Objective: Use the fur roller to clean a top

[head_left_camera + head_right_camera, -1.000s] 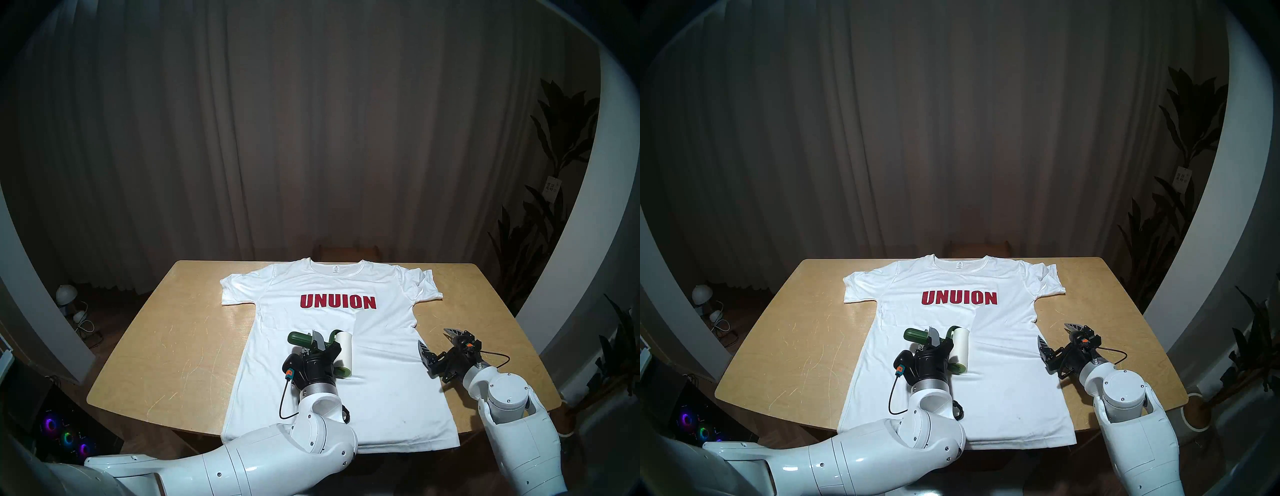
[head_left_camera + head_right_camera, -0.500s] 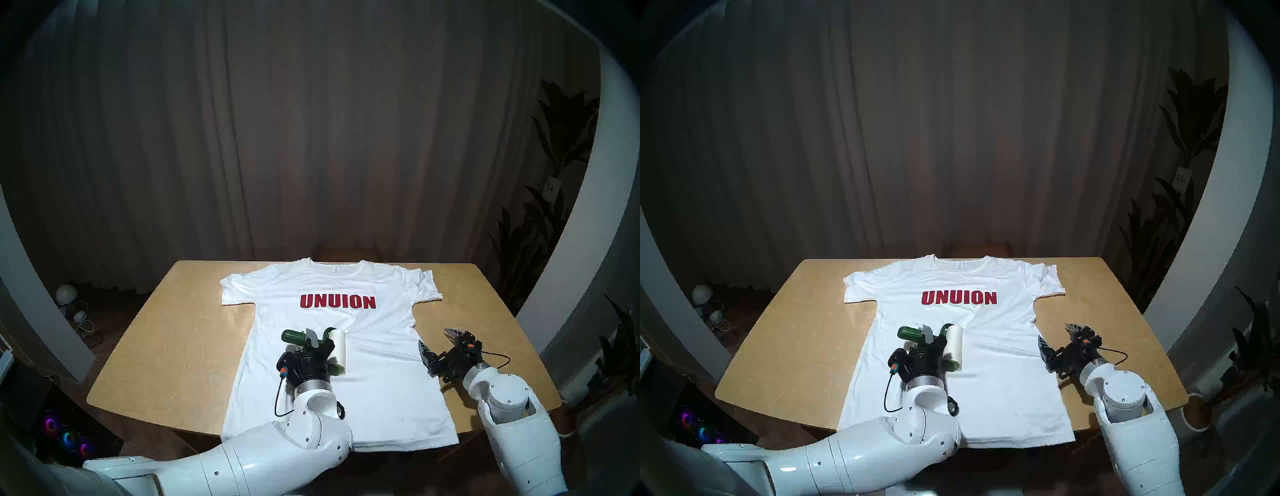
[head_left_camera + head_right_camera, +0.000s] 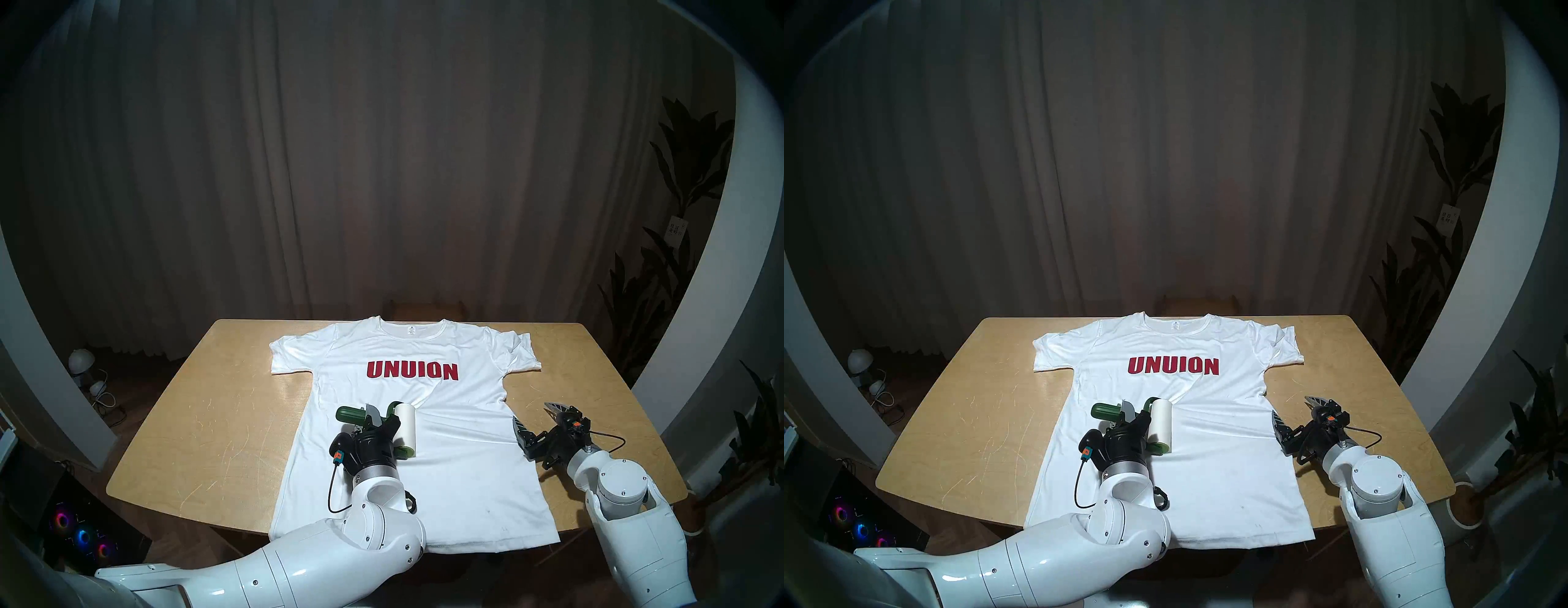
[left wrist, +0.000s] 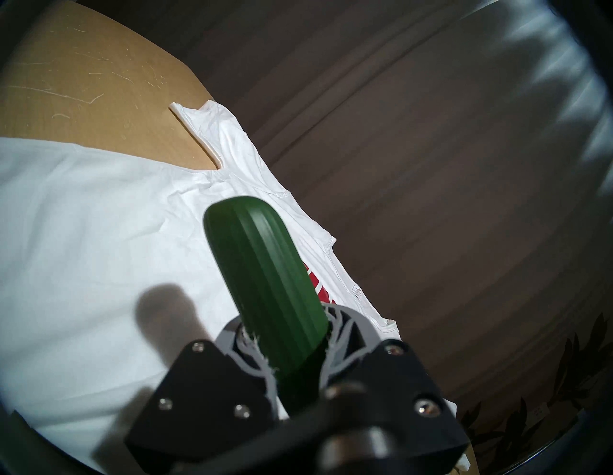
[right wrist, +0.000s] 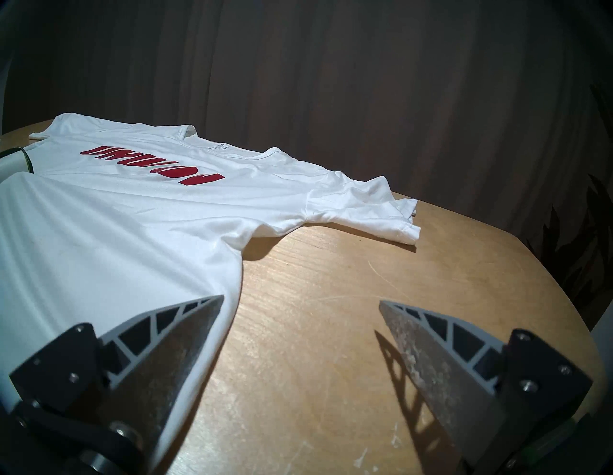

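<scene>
Head views: T-shirt [image 3: 462, 450] lies flat on table [image 3: 203, 424], collar at 12 o'clock. L gripper [image 3: 375, 420] is clamped on the fur roller [image 3: 405, 429] handle, white roll on the cloth below the UNUION print [image 3: 412, 370], prob. so it can roll. R gripper [image 3: 536, 418] spread, empty, at 3 o'clock by the shirt's edge.

L wrist: green handle pinched between both fingers.

R wrist: fingers wide apart over bare wood beside the shirt's side edge, likely ready to pin cloth.

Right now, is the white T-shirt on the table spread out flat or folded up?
Spread out. The T-shirt lies face up on the table, both sleeves out and its red lettering readable, with only light wrinkles.
</scene>
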